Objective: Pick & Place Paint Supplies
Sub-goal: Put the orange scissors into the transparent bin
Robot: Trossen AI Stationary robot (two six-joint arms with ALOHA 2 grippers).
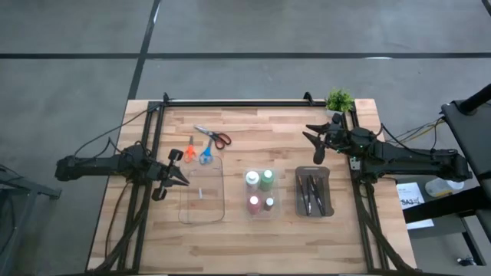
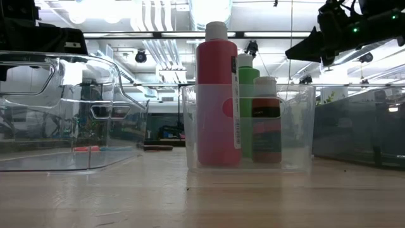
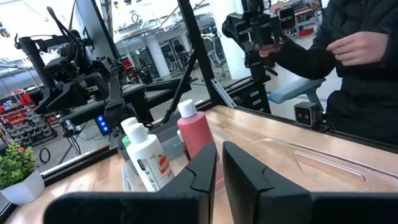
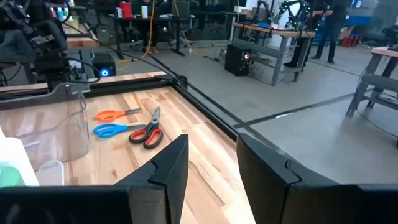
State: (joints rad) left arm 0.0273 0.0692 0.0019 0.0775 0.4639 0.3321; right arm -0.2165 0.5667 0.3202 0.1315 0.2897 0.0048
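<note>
Currently, both empty grippers are hovering: the left gripper [image 1: 178, 178] shut beside the clear tray [image 1: 202, 208], the right gripper [image 1: 314, 142] part-open near the potted plant [image 1: 339, 100].

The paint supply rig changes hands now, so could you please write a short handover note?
Left gripper: shut, empty, at the clear tray's left edge.
Right gripper: open, empty, beyond the dark tray.
Done: four paint bottles in the small clear bin, brushes in the dark tray.
Left: red, orange and blue scissors lie on the table beyond the clear tray.
</note>
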